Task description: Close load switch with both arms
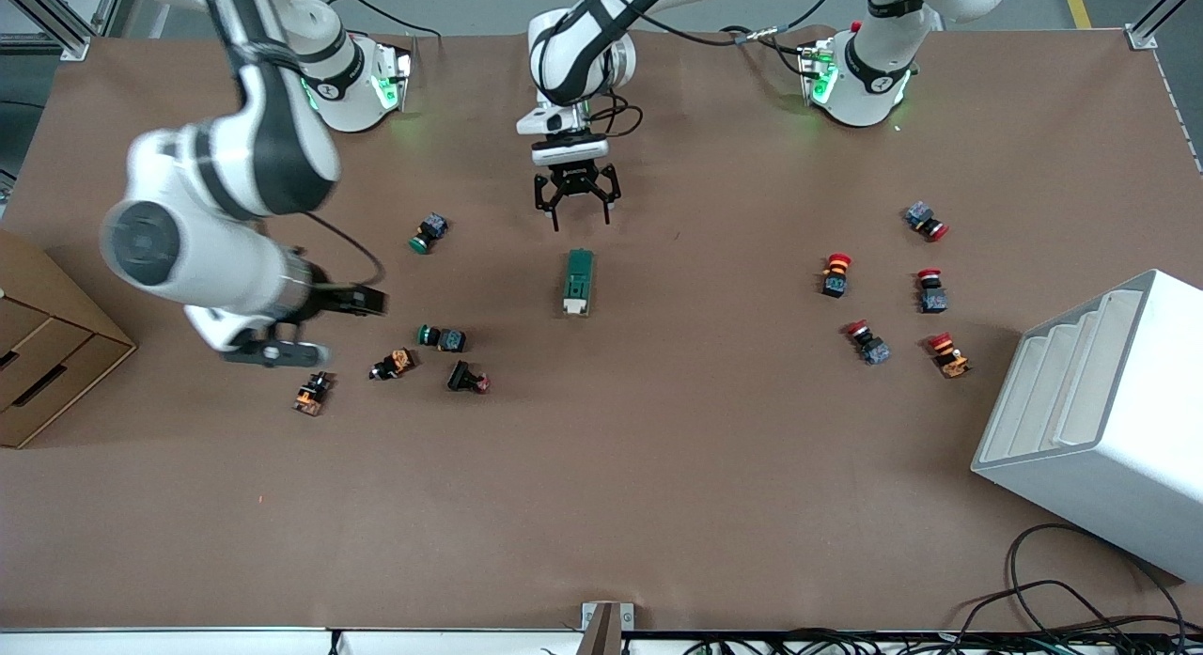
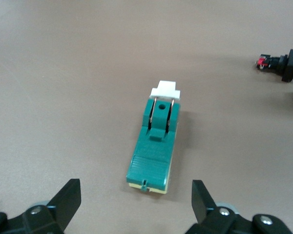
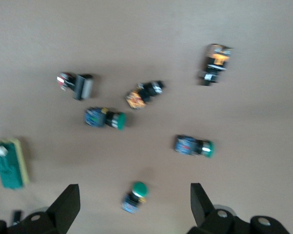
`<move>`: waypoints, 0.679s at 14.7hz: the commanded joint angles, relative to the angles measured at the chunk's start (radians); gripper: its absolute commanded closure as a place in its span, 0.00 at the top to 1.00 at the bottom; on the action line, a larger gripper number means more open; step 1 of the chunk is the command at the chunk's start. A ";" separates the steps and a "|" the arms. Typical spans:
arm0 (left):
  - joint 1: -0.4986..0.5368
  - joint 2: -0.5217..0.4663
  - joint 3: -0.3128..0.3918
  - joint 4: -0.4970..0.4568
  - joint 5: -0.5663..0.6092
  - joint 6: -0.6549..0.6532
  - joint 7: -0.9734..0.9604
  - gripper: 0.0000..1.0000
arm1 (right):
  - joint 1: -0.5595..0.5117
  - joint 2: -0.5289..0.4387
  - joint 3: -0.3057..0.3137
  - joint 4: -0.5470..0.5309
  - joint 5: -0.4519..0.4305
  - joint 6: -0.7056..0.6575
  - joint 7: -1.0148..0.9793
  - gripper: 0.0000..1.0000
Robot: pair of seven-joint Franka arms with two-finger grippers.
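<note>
The load switch [image 1: 578, 282] lies flat near the middle of the brown table [image 1: 658, 505], its long axis running toward the front camera, a dark-green moulded block on a cream base with a white lever tab at the end nearer that camera. Taking the switch as the landmark, the left gripper [image 1: 577, 207] hangs just off its end farther from the front camera, fingers spread wide and holding nothing; the left wrist view shows the switch [image 2: 156, 141] lined up between those fingers [image 2: 68, 202], with two thin metal blades flanking a raised green hinge piece. The right gripper [image 1: 282, 340] sits well apart from the switch, toward the right arm's end of the table, over a loose cluster of green push buttons [image 1: 442, 336], its fingers [image 3: 68, 204] likewise wide and empty. The step in hand looks like the approach. To do it well, one arm should probably pin the smooth plastic body by its long sides so it cannot skate on the matte tabletop, while the other presses the white tab squarely along the hinge line. A group of red-capped buttons [image 1: 836, 272] lies well apart toward the left arm's end.
</note>
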 commanded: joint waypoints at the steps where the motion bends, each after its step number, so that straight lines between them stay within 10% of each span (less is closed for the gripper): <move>1: 0.019 -0.016 0.006 0.096 -0.148 0.002 0.137 1.00 | 0.005 -0.015 -0.085 0.074 -0.045 -0.132 -0.141 1.00; 10: 0.190 -0.049 0.006 0.429 -0.553 -0.118 0.552 1.00 | 0.005 -0.050 -0.204 0.203 -0.151 -0.289 -0.268 1.00</move>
